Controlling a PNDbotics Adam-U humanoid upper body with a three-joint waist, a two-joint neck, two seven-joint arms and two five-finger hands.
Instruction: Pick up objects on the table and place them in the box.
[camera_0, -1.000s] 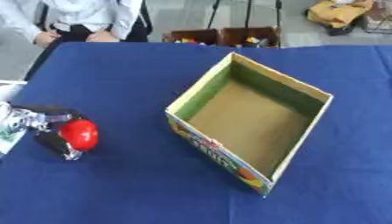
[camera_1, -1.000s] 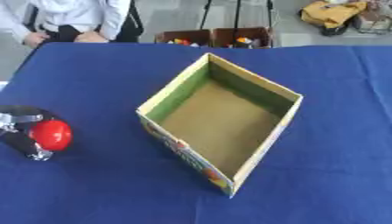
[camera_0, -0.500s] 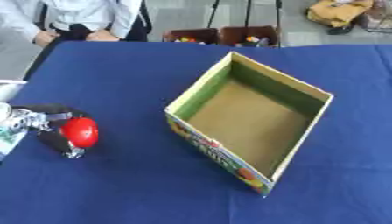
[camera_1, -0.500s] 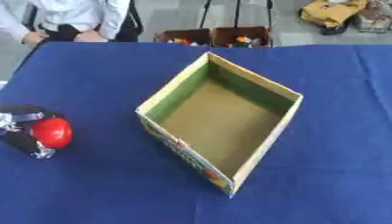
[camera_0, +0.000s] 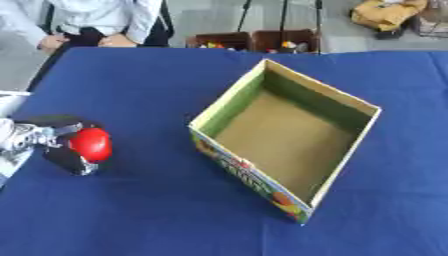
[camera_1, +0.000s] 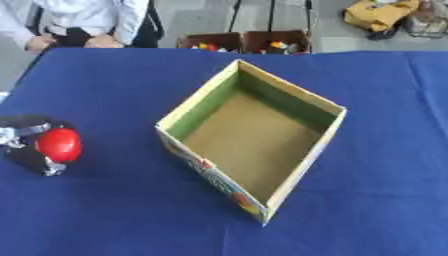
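A round red object (camera_0: 91, 144) is held at the table's left side, with my left hand (camera_0: 59, 150) curled round it from behind; black fingers show above and below it. An open cardboard box (camera_0: 289, 145) with green inner walls and a printed front face stands in the middle of the blue table (camera_0: 140, 90), to the right of the hand. Nothing shows inside the box. My right hand is out of both views.
Beyond the table's far edge sit two small crates (camera_0: 258, 40) of mixed items and a yellow bag (camera_0: 385, 12) on the floor. A person sits at the far left corner. Something white (camera_0: 10, 102) lies at the left edge.
The left hand and the red object have barely shifted, slightly toward the table's far edge. The box has not moved.
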